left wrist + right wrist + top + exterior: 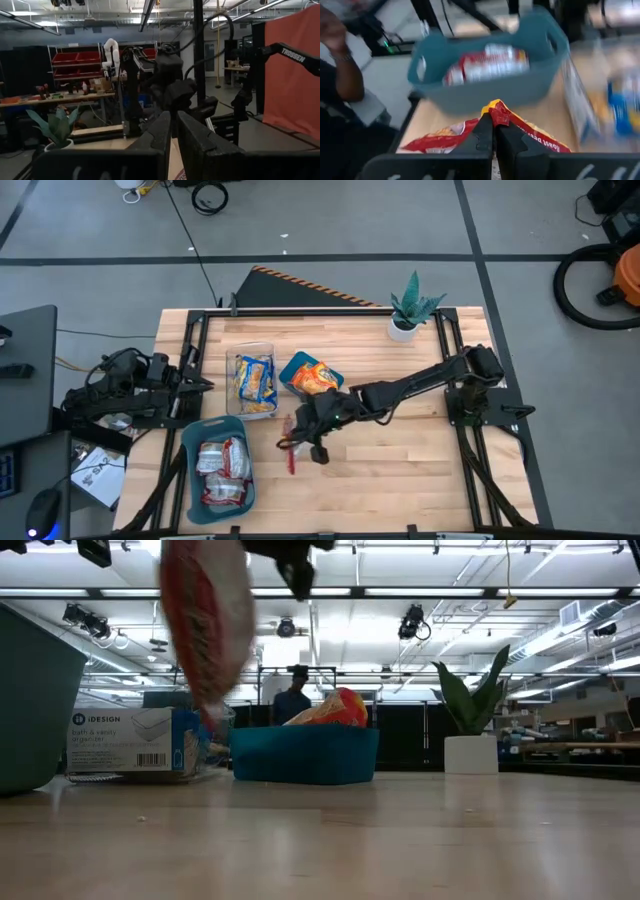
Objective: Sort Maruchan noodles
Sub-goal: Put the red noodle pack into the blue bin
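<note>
My right gripper (303,442) is shut on a red-and-silver noodle packet (205,630) near the table's middle, just right of a teal bin (190,480) that holds several red-and-silver packets (222,470). A clear container (253,352) holds yellow-and-blue packets (254,380). A second teal bin (292,366) holds orange packets (316,377). My left gripper (172,131) is shut and empty, parked at the table's left edge (165,385). My right gripper pinches the red packet by its upper crimped edge (496,114) between the two fingers, which come from above. The packet hangs below the fingers, seen edge-on from above (291,452), its lower end (210,712) clear of the table.
A potted plant (408,310) stands at the far right of the table. A person's arm (340,60) shows beyond the table's near edge, and a person (293,695) stands in the room behind. Bare wood lies at the near right (400,470).
</note>
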`<state>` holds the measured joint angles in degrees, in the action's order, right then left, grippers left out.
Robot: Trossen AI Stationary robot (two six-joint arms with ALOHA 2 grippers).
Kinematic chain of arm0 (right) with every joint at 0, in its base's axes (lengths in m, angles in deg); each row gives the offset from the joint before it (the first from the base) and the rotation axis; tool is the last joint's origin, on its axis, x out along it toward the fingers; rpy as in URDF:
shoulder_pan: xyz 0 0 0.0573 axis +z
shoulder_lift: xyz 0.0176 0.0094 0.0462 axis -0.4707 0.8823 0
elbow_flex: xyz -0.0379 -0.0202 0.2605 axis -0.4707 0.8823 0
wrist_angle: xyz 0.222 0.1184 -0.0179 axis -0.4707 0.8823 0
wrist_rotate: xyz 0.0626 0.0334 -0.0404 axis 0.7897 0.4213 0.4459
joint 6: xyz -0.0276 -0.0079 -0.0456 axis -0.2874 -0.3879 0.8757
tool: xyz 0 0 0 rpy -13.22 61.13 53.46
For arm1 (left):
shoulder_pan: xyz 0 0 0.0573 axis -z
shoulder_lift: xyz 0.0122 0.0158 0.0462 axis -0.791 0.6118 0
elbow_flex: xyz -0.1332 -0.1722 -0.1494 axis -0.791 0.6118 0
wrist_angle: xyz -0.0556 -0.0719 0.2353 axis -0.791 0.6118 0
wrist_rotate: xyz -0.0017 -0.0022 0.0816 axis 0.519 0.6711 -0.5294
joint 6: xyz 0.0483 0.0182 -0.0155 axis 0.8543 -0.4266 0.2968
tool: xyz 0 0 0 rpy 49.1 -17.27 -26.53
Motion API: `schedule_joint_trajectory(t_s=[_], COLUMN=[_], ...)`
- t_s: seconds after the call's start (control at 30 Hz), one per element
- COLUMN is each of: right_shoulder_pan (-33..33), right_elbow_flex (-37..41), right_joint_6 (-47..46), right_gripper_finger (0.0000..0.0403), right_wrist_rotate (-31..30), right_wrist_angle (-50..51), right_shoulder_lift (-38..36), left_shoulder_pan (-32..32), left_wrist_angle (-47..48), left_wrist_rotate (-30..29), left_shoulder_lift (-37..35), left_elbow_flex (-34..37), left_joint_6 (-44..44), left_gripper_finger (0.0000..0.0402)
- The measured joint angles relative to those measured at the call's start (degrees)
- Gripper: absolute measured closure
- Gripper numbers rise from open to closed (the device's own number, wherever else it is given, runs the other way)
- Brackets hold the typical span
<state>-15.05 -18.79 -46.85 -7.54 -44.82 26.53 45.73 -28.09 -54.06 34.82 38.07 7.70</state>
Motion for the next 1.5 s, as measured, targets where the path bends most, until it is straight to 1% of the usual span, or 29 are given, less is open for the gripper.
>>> schedule_joint_trajectory(t_s=[0.1, 0.17, 0.53, 0.63, 0.7, 0.8, 0.9, 0.93, 1.03, 1.1, 1.2, 1.3, 1.5], right_shoulder_pan=[-0.8, -1.1, -1.6, -1.7, -2.1, -3.1, -4.4, -4.8, -5.8, -6.2, -6.6, -6.5, -5.5], right_elbow_flex=[-3.3, -6.6, -28.8, -34.3, -37.3, -40.2, -41.5, -41.6, -41.8, -41.9, -42.0, -41.9, -41.9], right_joint_6=[4.7, 8.5, 30.5, 35.2, 36.7, 36.3, 33.1, 32.0, 29.8, 28.5, 27.3, 25.3, 25.8], right_gripper_finger=[0.0393, 0.0393, 0.0393, 0.0393, 0.0393, 0.0392, 0.0392, 0.0392, 0.0387, 0.0378, 0.0354, 0.0322, 0.0253], right_wrist_rotate=[2.4, 3.5, 7.0, 7.1, 8.6, 11.6, 13.4, 13.2, 9.8, 9.6, 13.1, 15.1, 12.8], right_wrist_angle=[-3.0, -2.9, -3.0, -3.2, -3.2, -3.9, -4.1, -3.9, -4.1, -5.1, -5.7, -4.2, 1.9], right_shoulder_lift=[2.3, 4.2, 16.5, 19.6, 21.8, 25.5, 29.6, 30.8, 33.5, 34.8, 36.5, 37.2, 36.9], left_shoulder_pan=[0.0, 0.0, 0.0, 0.0, 0.0, 0.0, 0.0, 0.0, 0.0, 0.0, 0.0, 0.0, 0.0], left_wrist_angle=[0.3, 0.3, 0.3, 0.3, 0.3, 0.3, 0.3, 0.3, 0.7, 0.7, 0.7, 0.7, 0.7], left_wrist_rotate=[0.0, 0.0, 0.0, 0.0, 0.0, 0.0, 0.0, 0.0, 0.0, 0.0, 0.0, 0.0, 0.0], left_shoulder_lift=[0.0, 0.0, 0.0, 0.0, 0.0, 0.0, 0.0, 0.0, 0.0, 0.0, 0.0, 0.0, 0.0], left_elbow_flex=[0.0, 0.0, 0.0, 0.0, 0.0, 0.0, 0.0, 0.0, 0.0, 0.0, 0.0, 0.0, 0.0], left_joint_6=[-0.2, -1.3, -2.4, -2.3, -2.3, -2.3, -2.3, -2.2, -2.2, -2.2, -2.2, -2.2, -2.2], left_gripper_finger=[0.0365, 0.0365, 0.0365, 0.0365, 0.0365, 0.0365, 0.0365, 0.0365, 0.0365, 0.0365, 0.0365, 0.0365, 0.0365])
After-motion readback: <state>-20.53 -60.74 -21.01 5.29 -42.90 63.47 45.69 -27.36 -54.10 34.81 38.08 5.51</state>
